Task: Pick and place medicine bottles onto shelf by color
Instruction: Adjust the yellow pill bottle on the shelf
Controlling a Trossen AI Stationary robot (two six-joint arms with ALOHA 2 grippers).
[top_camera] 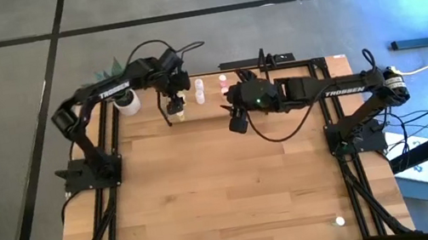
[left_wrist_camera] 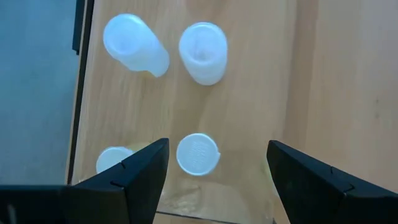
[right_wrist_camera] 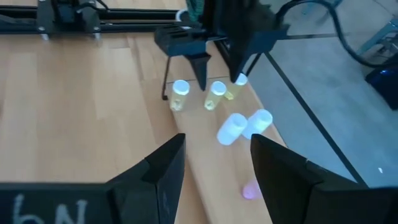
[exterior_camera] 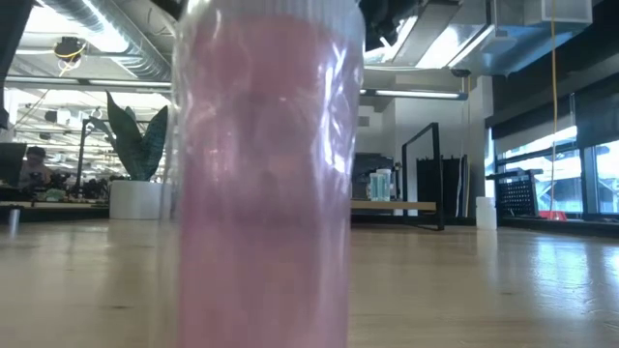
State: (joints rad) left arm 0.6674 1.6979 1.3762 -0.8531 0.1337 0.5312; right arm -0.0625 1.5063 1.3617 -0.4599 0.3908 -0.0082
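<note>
Landmark: shelf point(top_camera: 218, 93), at the table's far edge, between both arms.

Surroundings: white pot point(top_camera: 128, 102) with plant just left of the shelf, beside the left arm. Low view blocked in the middle by one pink bottle point(exterior_camera: 266, 174) standing upright close to the lens.

Count on the shelf, right wrist view: three yellowish bottles point(right_wrist_camera: 215, 95) upright, long axes vertical, under the left gripper point(right_wrist_camera: 221, 71); two white bottles point(right_wrist_camera: 232, 129) next to them, upright; one pink bottle point(right_wrist_camera: 250, 191) farther along. Two more bottles at the near table edge, well apart from the shelf.

Left gripper: above the shelf, pointing down, fingers wide apart, holding nothing; one capped bottle point(left_wrist_camera: 198, 154) between them.

Right gripper point(top_camera: 237, 121): above the shelf's near edge, fingers parted, holding nothing.
</note>
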